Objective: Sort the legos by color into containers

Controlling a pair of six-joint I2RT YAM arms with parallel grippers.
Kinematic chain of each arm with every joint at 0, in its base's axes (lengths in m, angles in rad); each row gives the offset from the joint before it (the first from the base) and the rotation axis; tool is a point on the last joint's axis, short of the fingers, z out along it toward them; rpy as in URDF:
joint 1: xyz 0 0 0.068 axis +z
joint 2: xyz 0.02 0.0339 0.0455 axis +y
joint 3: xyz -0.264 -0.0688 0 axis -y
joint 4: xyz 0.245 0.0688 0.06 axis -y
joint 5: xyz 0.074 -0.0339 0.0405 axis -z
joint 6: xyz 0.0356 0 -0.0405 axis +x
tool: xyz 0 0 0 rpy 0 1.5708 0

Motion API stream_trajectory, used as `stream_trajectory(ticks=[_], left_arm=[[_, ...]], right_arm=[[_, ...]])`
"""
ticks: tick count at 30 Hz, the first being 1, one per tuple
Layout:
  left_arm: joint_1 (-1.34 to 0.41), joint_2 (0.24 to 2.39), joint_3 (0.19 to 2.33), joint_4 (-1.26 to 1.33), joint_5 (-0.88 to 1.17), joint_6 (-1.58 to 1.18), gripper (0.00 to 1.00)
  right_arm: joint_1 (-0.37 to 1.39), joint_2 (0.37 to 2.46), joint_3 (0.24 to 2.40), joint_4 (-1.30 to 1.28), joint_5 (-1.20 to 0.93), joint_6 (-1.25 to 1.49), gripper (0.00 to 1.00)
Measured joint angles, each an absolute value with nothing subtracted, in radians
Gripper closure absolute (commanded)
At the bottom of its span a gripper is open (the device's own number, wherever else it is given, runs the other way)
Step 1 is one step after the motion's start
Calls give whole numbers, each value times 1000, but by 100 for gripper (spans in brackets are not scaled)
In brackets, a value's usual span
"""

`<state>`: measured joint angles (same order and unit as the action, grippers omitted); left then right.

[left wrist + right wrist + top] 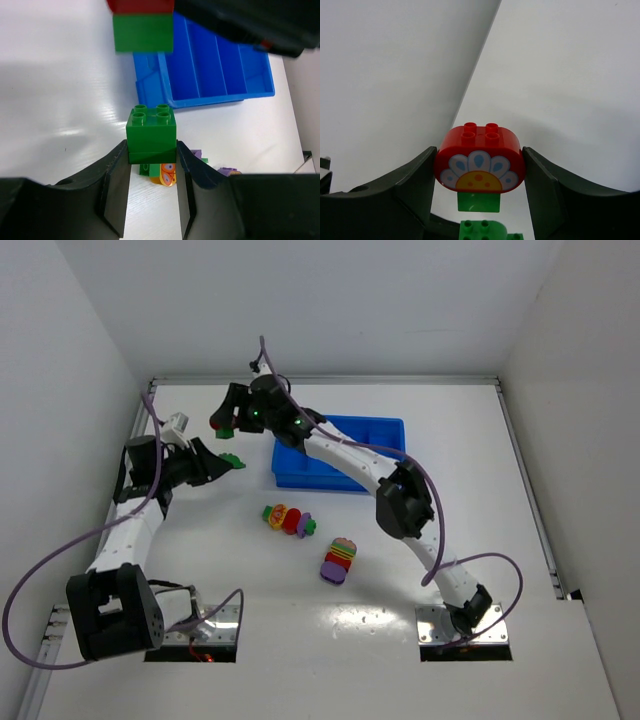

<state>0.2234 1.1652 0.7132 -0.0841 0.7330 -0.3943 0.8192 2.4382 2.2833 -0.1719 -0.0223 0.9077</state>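
Observation:
My left gripper [226,462] is shut on a green lego brick [151,132], held above the table left of the blue tray [385,430]. My right gripper [222,424] reaches far left past the tray and is shut on a red rounded brick with a flower print [480,160], which has a small green brick [478,202] stuck under it. This red-green pair hangs just above and beyond the left gripper's brick [142,25]. The tray's compartments [215,70] look empty where visible. The left gripper's green brick shows at the bottom of the right wrist view [482,231].
Two multicoloured lego clumps lie on the white table in front of the tray: one of yellow, red, purple and green [288,520], one of purple, orange and green [339,560]. White walls enclose the table at the left, back and right.

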Motion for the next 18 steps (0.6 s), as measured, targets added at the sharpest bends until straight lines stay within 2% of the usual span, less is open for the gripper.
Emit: stream_trajectory(ticks=[11,15,18], left_arm=[[224,1134,706,-123,703,-377,87],[234,1127,706,-155,632,-356,87],[252,1126,706,-180,559,-337,83]], right_arm=[[793,2438,2287,-156,0,882,100],[786,2425,2243,-157,-2,866,100],[782,2407,2190,-162,-10,859,100]])
